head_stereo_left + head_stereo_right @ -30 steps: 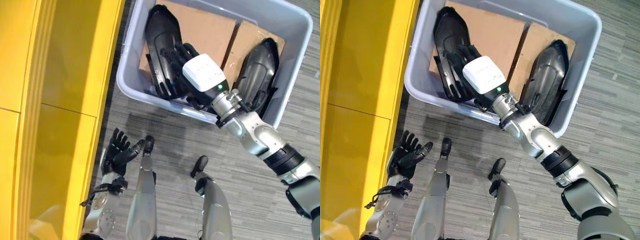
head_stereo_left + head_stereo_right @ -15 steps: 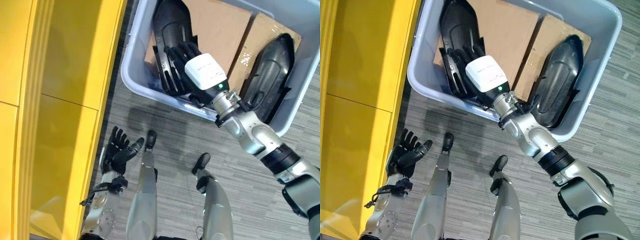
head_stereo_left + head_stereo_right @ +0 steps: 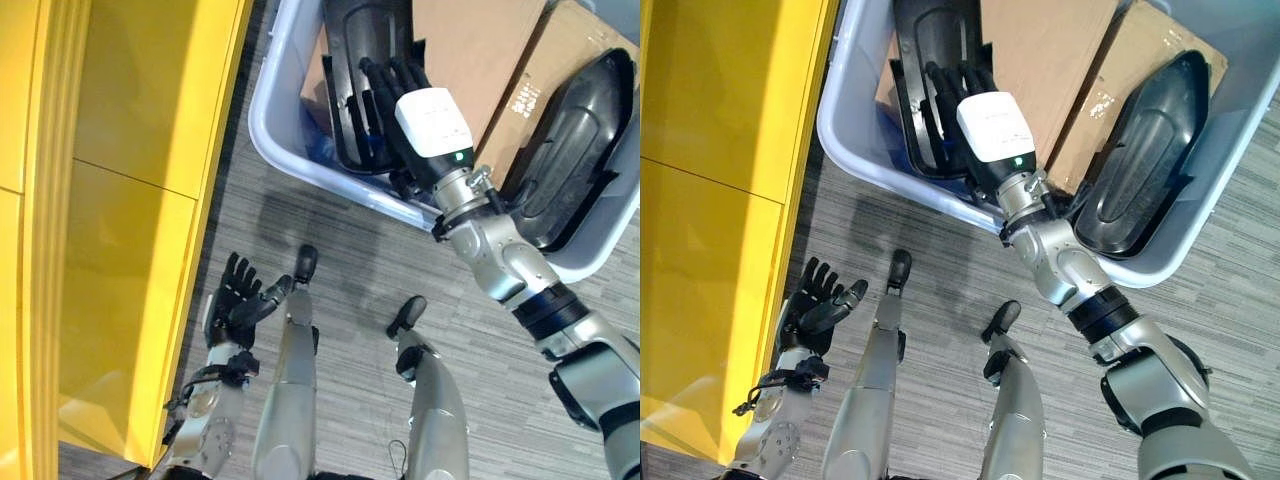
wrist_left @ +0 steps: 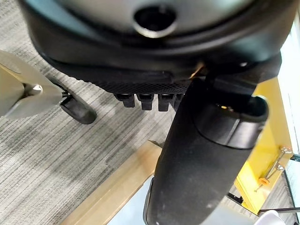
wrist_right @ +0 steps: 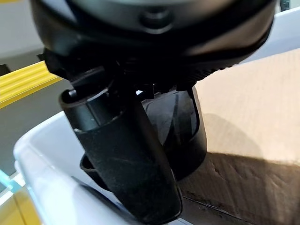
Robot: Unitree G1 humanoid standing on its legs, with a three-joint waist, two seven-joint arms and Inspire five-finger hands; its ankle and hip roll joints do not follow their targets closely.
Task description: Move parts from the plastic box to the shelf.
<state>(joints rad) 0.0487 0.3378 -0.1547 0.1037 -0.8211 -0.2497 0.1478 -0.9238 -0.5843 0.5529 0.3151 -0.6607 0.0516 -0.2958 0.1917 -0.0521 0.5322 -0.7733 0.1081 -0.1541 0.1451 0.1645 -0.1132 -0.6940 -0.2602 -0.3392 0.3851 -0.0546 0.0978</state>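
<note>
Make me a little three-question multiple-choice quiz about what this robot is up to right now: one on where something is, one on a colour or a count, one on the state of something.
1. Where is the robot's right hand?
A. Inside the plastic box, on a black part
B. Resting on the yellow shelf
C. Flat on the floor

2. How many black parts lie in the box?
A. None
B. Two
C. Five

3. How is the left hand?
A. Clenched round a part
B. Open, holding nothing
C. Gripping the box's rim

Answers:
1. A: the right hand reaches into the plastic box, its fingers on the nearer black part.
2. B: that part and the second black part lean on the cardboard.
3. B: the left hand hangs over the floor beside the yellow shelf, fingers spread and empty.
</note>
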